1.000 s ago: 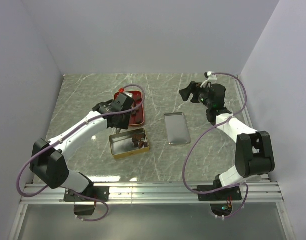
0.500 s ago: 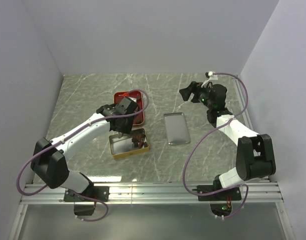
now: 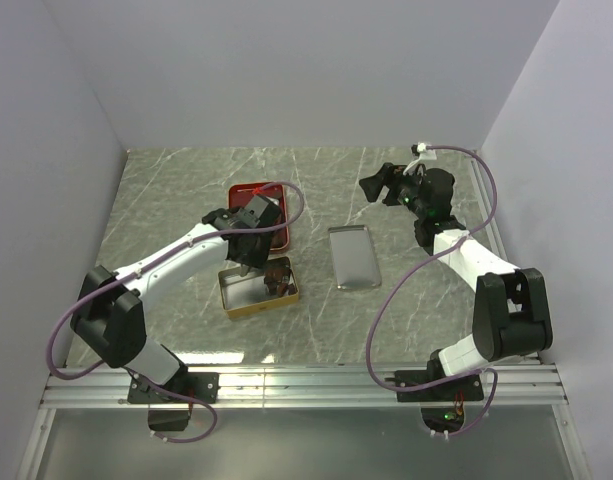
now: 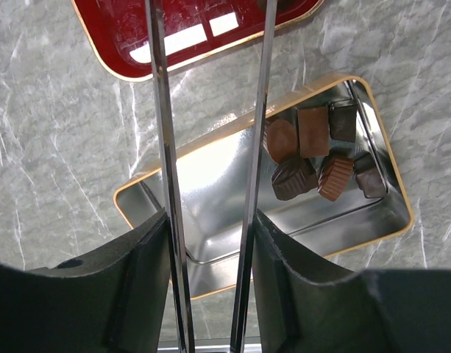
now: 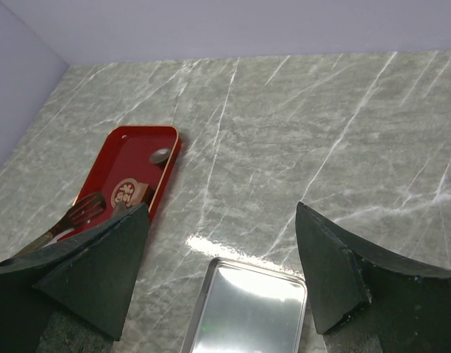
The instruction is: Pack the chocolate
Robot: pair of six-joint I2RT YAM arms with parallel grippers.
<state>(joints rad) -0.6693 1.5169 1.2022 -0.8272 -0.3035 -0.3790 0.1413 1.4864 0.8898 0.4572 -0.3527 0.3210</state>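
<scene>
The gold tin (image 3: 236, 295) lies open left of centre with several brown chocolates (image 3: 278, 277) in its right end; the left wrist view shows them (image 4: 313, 151) inside the tin (image 4: 321, 228). My left gripper (image 3: 248, 248) is shut on metal tongs (image 4: 160, 110) and hovers over the tin's far edge, the tongs reaching towards the red tray (image 3: 248, 190). The tong tips run out of the left wrist view, so I cannot tell whether they hold anything. Two chocolates (image 5: 160, 155) remain on the tray (image 5: 129, 143). My right gripper (image 3: 374, 187) is open, empty and raised at the far right.
The tin's silver lid (image 3: 353, 257) lies flat right of the tin, below my right gripper; it also shows in the right wrist view (image 5: 247, 312). Grey walls close the table on three sides.
My left gripper has moved slightly down with the tongs, near the tin's far edge. The right arm has barely moved.
</scene>
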